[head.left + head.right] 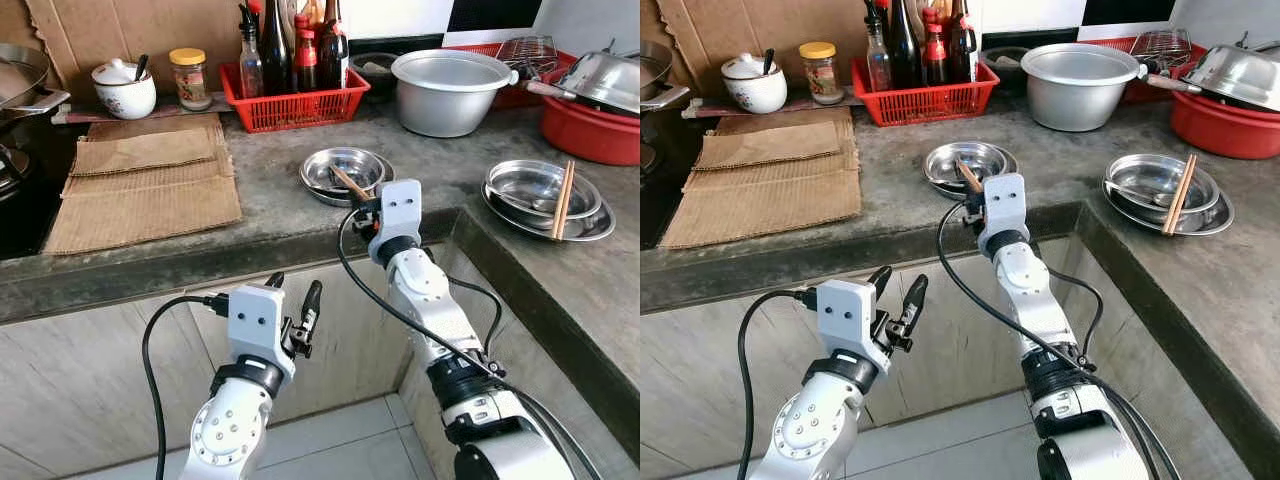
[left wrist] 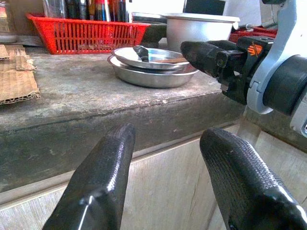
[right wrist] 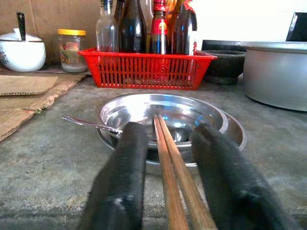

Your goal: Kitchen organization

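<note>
Chopsticks [image 3: 173, 182]: one wooden pair between the right tool's [image 1: 362, 207] two black fingers, tips pointing ahead into the stacked steel dishes [image 1: 343, 172] directly in front; fingers set either side with small gaps visible, so firm grip or loose cradle cannot be told. Spoon [image 3: 91, 125] resting across the rim of those dishes, just ahead of the tool. Right tool raised at the surface's [image 1: 270, 215] front edge, close to the dishes. Left tool [image 1: 295, 305] at about the same height, back from the edge and in front of the cabinet face, fingers spread apart and holding nothing. Farther to the right tool's right, second stack of steel dishes [image 1: 545, 196] with another chopstick pair [image 1: 563, 199] laid across. Beyond the near dishes, red basket of bottles [image 1: 294, 96] and large metal pot [image 1: 447, 91]. Judged early to midway: one pair being handled, either lifted from or placed at the near dishes; second pair, spoon and dish stacks apparently not yet sorted.
</note>
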You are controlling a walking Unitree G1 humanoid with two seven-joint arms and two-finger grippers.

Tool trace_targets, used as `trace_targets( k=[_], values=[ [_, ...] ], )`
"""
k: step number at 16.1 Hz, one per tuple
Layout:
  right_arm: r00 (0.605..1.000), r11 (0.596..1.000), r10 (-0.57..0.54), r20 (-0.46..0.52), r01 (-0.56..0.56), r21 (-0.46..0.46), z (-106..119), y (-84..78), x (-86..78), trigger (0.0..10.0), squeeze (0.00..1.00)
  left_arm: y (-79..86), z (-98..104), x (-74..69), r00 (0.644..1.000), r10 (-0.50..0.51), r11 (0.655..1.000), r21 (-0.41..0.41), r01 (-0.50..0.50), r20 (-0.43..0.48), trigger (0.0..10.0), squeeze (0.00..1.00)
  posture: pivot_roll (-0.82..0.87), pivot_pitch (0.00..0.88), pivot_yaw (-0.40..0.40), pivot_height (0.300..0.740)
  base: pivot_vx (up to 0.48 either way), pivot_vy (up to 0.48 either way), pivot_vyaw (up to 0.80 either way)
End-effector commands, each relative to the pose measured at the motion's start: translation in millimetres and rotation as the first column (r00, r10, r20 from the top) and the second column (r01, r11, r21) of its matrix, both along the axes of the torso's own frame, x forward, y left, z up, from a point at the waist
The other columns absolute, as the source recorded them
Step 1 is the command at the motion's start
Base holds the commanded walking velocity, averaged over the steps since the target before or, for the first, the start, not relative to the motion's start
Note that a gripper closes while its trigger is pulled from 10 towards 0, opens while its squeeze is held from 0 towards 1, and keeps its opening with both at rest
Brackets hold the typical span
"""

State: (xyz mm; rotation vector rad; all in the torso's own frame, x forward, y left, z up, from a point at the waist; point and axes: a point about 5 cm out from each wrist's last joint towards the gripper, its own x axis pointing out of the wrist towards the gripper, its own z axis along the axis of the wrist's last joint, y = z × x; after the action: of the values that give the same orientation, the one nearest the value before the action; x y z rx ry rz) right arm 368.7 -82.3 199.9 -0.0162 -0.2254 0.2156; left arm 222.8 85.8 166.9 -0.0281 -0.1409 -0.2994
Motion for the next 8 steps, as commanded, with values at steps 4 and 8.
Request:
trace_targets(
  k=[4,8],
  values=[
    [1.0,1.0,-0.003,0.022,0.003,0.016,8.1,-3.0,3.6,0.0,0.0,0.9,4.2,1.7,1.0,0.002,1.0,0.004,-0.002,0.023,10.0,0.0,0.11,0.094,-0.056,0.74,0.0,0.0,0.0],
    [0.999,1.0,-0.01,0.031,0.009,0.023,12.0,-5.0,3.2,0.0,0.0,1.3,3.1,2.4,1.0,0.004,1.0,0.009,-0.004,0.017,10.0,0.0,0.11,0.099,-0.058,0.74,0.0,0.0,0.0]
  ],
)
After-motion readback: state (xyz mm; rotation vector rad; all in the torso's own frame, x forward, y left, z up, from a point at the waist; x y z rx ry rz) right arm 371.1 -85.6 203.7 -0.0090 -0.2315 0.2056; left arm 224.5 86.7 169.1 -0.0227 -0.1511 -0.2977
